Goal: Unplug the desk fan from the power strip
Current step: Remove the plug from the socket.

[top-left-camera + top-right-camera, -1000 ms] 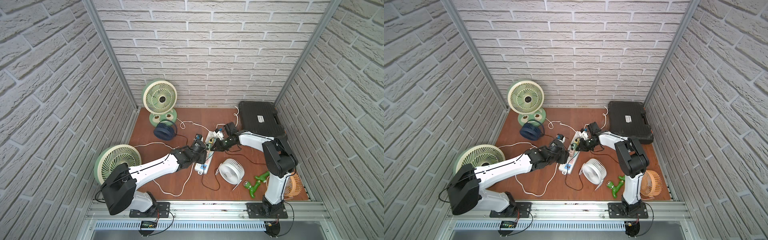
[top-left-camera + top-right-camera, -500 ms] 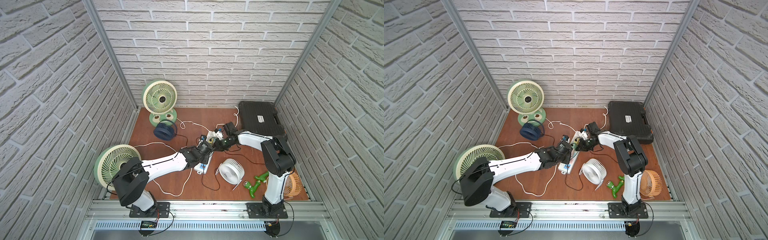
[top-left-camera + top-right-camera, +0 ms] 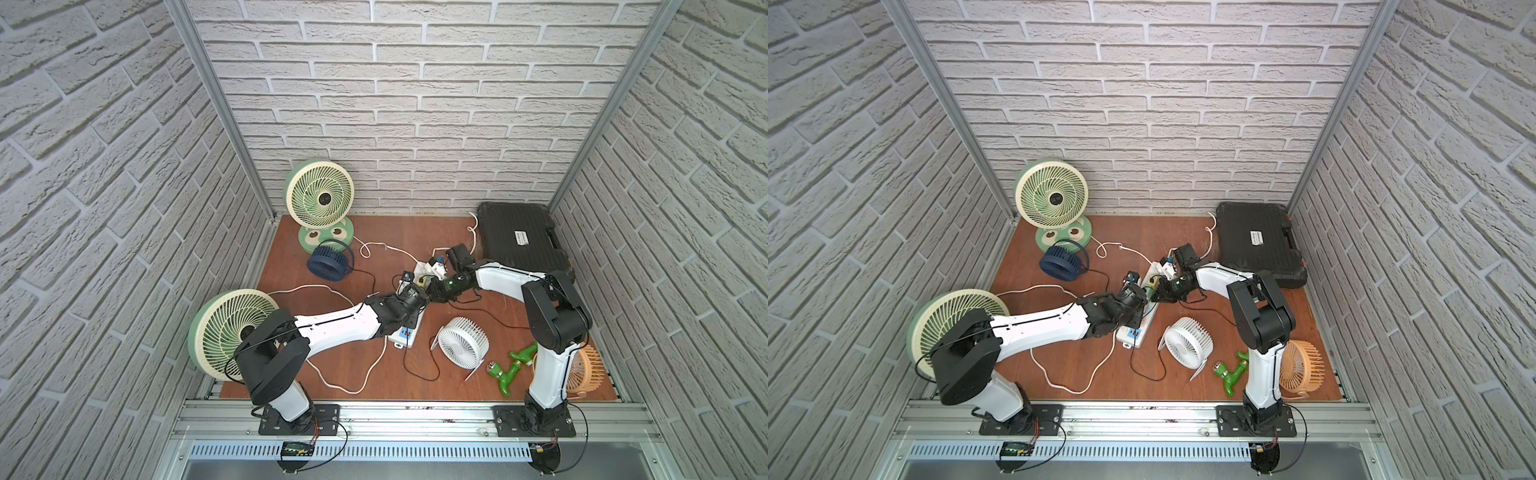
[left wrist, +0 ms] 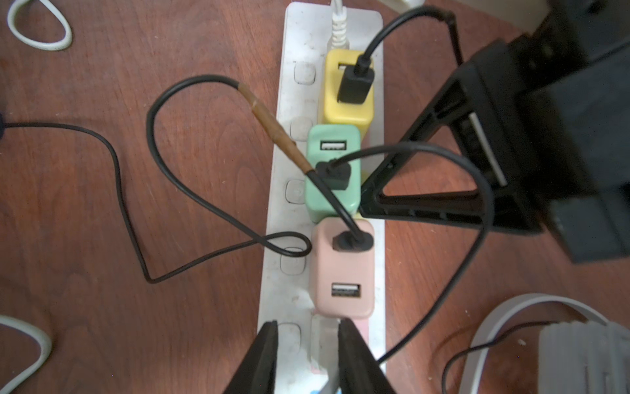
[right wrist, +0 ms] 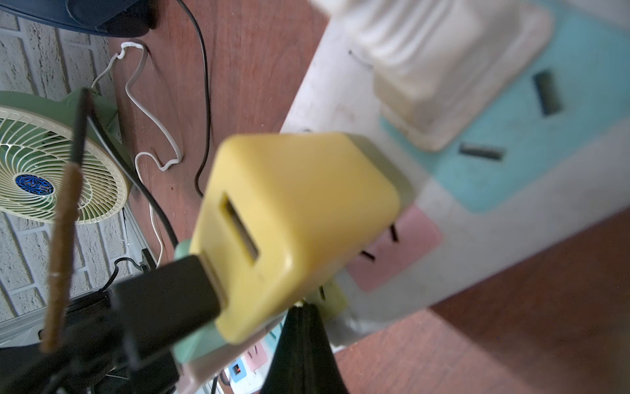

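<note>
left tool point(image 4: 308, 324) parted over power strip point(image 4: 293, 44); closed right tool point(image 4: 371, 200) at its edge.

The reddish-brown board point(image 3: 395, 232) carries the power strip point(image 3: 406, 336), a white fan point(image 3: 463, 343), a navy fan point(image 3: 328, 261) and a black case point(image 3: 519, 241).

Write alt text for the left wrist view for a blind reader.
A white power strip on a wooden table carries yellow, green and pink USB adapters, each with a black cable. The left claw is open over the strip near the pink adapter; the shut right claw sits beside the green adapter.
</note>
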Controlling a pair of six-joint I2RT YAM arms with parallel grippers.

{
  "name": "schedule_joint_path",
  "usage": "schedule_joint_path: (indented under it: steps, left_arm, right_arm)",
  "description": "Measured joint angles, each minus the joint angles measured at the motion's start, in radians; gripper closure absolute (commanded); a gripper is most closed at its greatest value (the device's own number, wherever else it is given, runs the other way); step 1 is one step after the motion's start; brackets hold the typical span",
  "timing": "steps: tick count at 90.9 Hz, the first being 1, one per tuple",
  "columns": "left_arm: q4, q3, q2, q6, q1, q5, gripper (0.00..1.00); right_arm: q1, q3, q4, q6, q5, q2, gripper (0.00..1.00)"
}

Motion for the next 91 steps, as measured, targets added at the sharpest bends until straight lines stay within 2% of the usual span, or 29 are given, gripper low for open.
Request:
schedule_joint_path:
  steps: [18, 47, 52, 57, 63, 91]
  left_arm:
    - [-0.001, 0.001, 0.009, 0.0, -0.01, -0.01, 0.64]
    - [-0.019, 0.027, 0.039, 0.001, -0.041, -0.045, 0.71]
    - [-0.026, 0.034, 0.044, 0.001, -0.045, -0.05, 0.69]
    - [-0.027, 0.035, 0.048, 0.0, -0.048, -0.053, 0.62]
    - [-0.029, 0.035, 0.06, -0.002, -0.048, -0.056, 0.6]
    - [-0.032, 0.034, 0.08, -0.004, -0.055, -0.052, 0.76]
  right_arm:
    - [0.0, 0.0, 0.0, 0.0, 0.0, 0.0, 0.97]
    - [0.0, 0.0, 0.0, 0.0, 0.002, 0.0, 0.97]
    - [0.0, 0.001, -0.001, 0.0, 0.002, 0.0, 0.97]
    - [0.0, 0.002, -0.002, 0.0, 0.002, 0.0, 0.97]
    - [0.001, 0.002, -0.003, 0.0, 0.002, 0.0, 0.97]
    - [0.001, 0.003, -0.005, 0.0, 0.004, 0.0, 0.97]
